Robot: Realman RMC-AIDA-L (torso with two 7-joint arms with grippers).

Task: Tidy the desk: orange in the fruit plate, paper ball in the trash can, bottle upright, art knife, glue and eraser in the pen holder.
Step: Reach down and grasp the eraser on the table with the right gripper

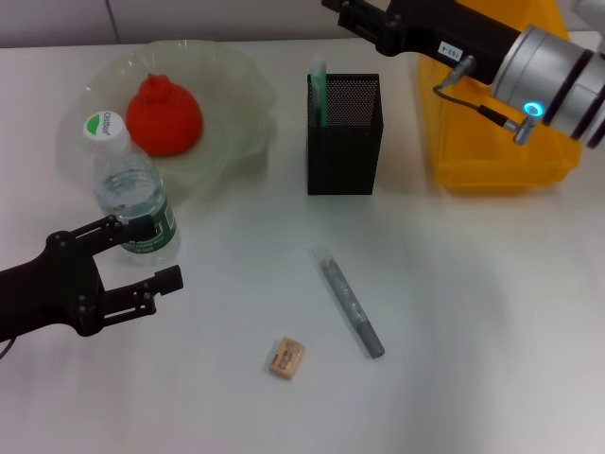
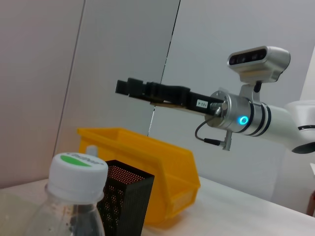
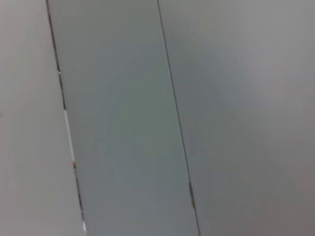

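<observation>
A clear bottle (image 1: 128,184) with a white cap stands upright beside the fruit plate (image 1: 236,85), which holds the orange (image 1: 164,115). The bottle's cap also shows in the left wrist view (image 2: 78,172). My left gripper (image 1: 163,252) is open just in front of the bottle, its far finger partly hiding the label. The grey art knife (image 1: 350,301) and the tan eraser (image 1: 285,358) lie on the desk. The black mesh pen holder (image 1: 343,132) has a green item (image 1: 317,85) in it. My right gripper (image 2: 129,87) is raised behind the pen holder. No paper ball shows.
A yellow bin (image 1: 501,142) stands at the back right, under my right arm (image 1: 539,66). It also shows in the left wrist view (image 2: 157,167), behind the pen holder (image 2: 125,196). The right wrist view shows only grey wall panels.
</observation>
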